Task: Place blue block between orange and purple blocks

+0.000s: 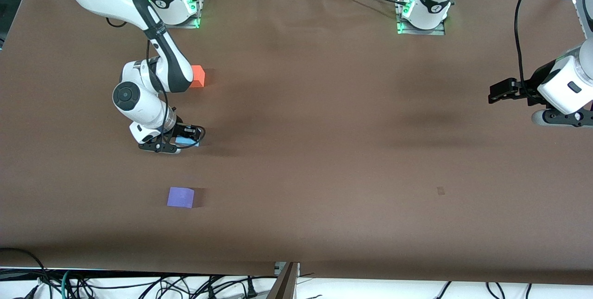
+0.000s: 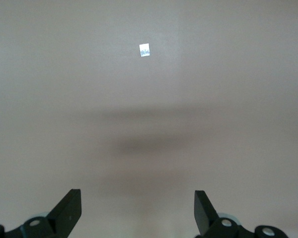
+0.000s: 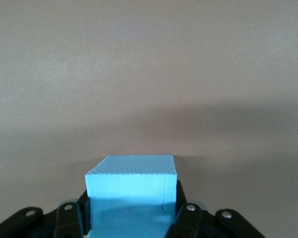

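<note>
The blue block [image 1: 186, 142] [image 3: 131, 188] sits between the fingers of my right gripper [image 1: 187, 139] [image 3: 131, 210], which is opening low at the brown table [image 1: 324, 127]. Whether the block rests on the surface I cannot tell. This spot lies between the orange block [image 1: 198, 75], farther from the front camera and partly covered by the right arm, and the purple block [image 1: 180, 197], nearer to that camera. My left gripper [image 1: 493, 94] [image 2: 137, 199] waits open and empty over the left arm's end of the table.
A small pale mark [image 1: 440, 191] [image 2: 144, 50] lies on the table under the left gripper's outlook. Cables [image 1: 139, 285] hang along the table's front edge, and the two arm bases stand along the back edge.
</note>
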You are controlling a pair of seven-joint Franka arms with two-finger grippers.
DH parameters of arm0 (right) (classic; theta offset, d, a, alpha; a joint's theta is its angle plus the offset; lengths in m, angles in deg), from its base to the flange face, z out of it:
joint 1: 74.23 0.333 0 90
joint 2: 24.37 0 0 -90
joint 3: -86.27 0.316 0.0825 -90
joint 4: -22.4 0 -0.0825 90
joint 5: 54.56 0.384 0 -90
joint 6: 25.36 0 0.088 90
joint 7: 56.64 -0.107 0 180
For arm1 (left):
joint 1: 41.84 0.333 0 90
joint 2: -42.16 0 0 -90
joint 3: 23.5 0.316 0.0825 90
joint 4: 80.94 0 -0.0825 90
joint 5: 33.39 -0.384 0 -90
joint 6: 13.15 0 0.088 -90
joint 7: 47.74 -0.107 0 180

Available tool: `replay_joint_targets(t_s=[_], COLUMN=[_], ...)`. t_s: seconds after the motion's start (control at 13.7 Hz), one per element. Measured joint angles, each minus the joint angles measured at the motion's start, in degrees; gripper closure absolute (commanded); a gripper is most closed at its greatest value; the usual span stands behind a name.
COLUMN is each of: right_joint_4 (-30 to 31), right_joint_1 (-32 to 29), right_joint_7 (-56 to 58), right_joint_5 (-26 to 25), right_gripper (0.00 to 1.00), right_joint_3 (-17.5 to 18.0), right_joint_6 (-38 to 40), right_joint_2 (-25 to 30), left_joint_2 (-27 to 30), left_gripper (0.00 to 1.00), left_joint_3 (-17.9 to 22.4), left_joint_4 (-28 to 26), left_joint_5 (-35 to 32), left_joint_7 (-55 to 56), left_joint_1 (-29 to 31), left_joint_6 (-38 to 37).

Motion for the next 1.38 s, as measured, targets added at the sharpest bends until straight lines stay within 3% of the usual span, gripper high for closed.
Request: replay_joint_targets(t_s=[0.29, 0.73, 0.95, 1.09, 1.38], right_joint_4=[-2.6, -20.4, -33.0, -38.2, -38.3], right_joint_1=[0.0, 0.2, 0.1, 0.1, 0.0], right_joint_7=[-3.1, -3.8, -3.4, -3.4, -2.5], right_joint_5=[0.0, 0.0, 0.1, 0.1, 0.0], right_gripper=[0.00, 0.00, 0.00, 0.00, 0.00], right_joint_3=[0.0, 0.1, 0.0, 0.0, -0.4], right_joint_6=[4.8, 34.5, 52.6, 58.9, 63.5], right_joint_2=[1.3, 10.2, 12.0, 12.7, 19.7], left_joint_2=[0.0, 0.0, 0.0, 0.0, 0.0], left_gripper=[0.00, 0.00, 0.00, 0.00, 0.00], left_joint_3=[0.0, 0.0, 0.0, 0.0, 0.0], left_joint_4=[0.0, 0.0, 0.0, 0.0, 0.1], left_joint_5=[0.0, 0.0, 0.0, 0.0, 0.0], left_joint_7=[0.0, 0.0, 0.0, 0.0, 0.0], left_joint_1=[0.0, 0.0, 0.0, 0.0, 0.0], left_joint_6=[0.0, 0.0, 0.0, 0.0, 0.0])
